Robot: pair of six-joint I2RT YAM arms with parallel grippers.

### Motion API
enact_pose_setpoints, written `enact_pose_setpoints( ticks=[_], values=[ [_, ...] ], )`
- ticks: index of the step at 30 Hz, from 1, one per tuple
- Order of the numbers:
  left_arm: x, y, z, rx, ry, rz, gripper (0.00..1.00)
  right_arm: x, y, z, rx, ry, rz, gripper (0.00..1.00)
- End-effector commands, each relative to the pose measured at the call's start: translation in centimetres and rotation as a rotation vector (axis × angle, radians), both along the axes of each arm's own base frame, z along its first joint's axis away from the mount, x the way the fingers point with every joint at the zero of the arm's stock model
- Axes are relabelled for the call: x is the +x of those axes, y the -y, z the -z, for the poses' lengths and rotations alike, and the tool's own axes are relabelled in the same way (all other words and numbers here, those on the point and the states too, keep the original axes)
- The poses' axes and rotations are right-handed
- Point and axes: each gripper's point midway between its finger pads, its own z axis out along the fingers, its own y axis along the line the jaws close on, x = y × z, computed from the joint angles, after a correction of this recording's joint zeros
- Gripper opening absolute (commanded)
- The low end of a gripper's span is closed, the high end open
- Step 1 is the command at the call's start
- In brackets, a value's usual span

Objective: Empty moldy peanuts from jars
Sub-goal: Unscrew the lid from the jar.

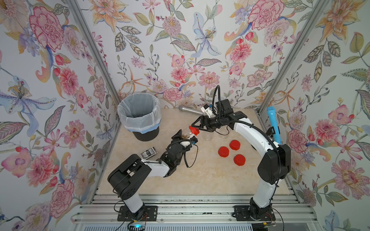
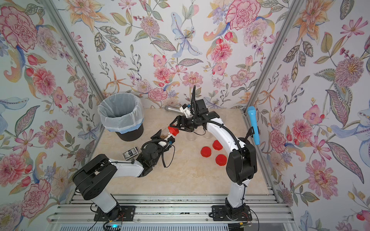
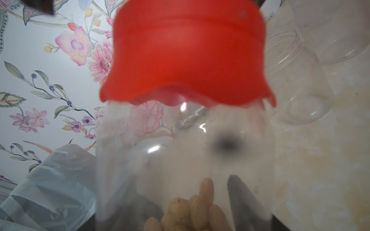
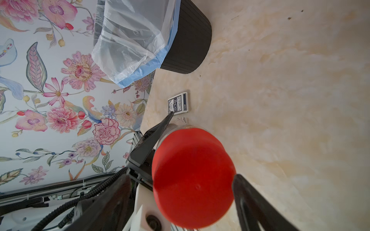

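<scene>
The left pincer (image 1: 184,138) is clamped on one clear plastic jar (image 3: 184,150) beside the black bin lined with a white bag (image 1: 148,136). The jar's long axis is tilted, with its red screw lid (image 1: 194,130) pointing away from the bin. The right pincer (image 4: 181,176) straddles the lid; I cannot tell whether it grips. Only the left wrist view plainly shows pale tan peanuts (image 3: 192,210) heaped at the jar's base. Two lidless clear jars (image 1: 208,137) (image 1: 223,135) sit on the surface (image 1: 200,176) farther from the bin. Three loose red lids (image 1: 223,152) (image 1: 234,144) (image 1: 239,160) show in both top views only.

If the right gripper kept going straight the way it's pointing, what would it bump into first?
The red lid on the jar that the left gripper holds. The lid sits between the fingers of the right gripper; whether they touch it is hard to tell.
</scene>
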Motion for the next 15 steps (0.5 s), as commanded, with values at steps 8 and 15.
enact_pose_setpoints(
  ticks=[8,15],
  values=[
    [-0.2,0.4,-3.1,-0.054,0.076,-0.007,0.44,-0.3,-0.5,1.6,-0.042,-0.005,-0.024,0.81],
    [-0.2,0.3,-3.3,-0.056,0.079,-0.008,0.44,-0.4,-0.8,2.5,-0.059,-0.016,-0.033,0.82]
  ],
)
